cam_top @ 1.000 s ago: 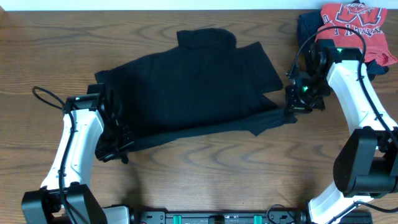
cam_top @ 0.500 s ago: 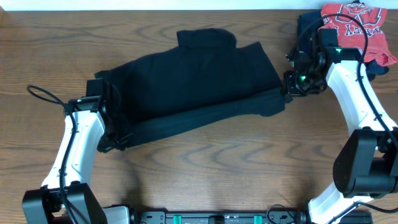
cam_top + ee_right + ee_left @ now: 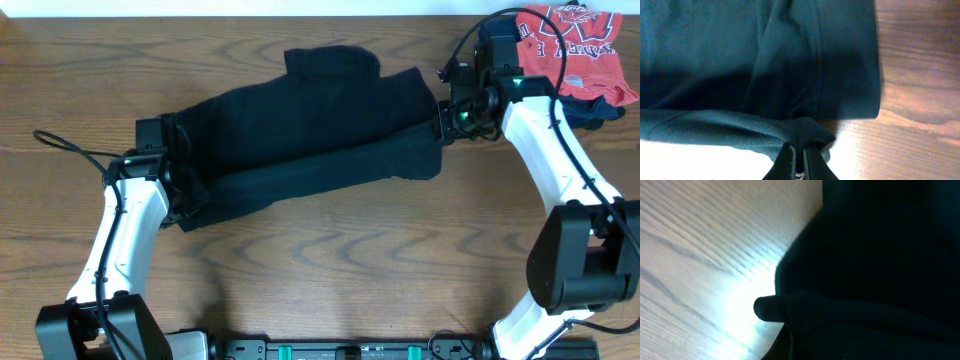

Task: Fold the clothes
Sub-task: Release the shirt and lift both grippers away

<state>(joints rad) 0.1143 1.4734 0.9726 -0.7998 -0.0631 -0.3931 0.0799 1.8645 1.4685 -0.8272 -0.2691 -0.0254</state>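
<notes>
The left tool [image 3: 186, 207] and right tool [image 3: 799, 156] each pinch an edge of the shirt [image 3: 300, 140]. So thin a bite between the fingers could slip, leaving the fold crooked.

I log: one bench [image 3: 330, 290], brown wood, grain running lengthwise, evenly lit; one pale strip [image 3: 200, 6] along its far edge.

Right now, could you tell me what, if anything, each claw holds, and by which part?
Both hold the black shirt: the right claw pinches the folded-over edge's right end, the left claw its left end.
</notes>
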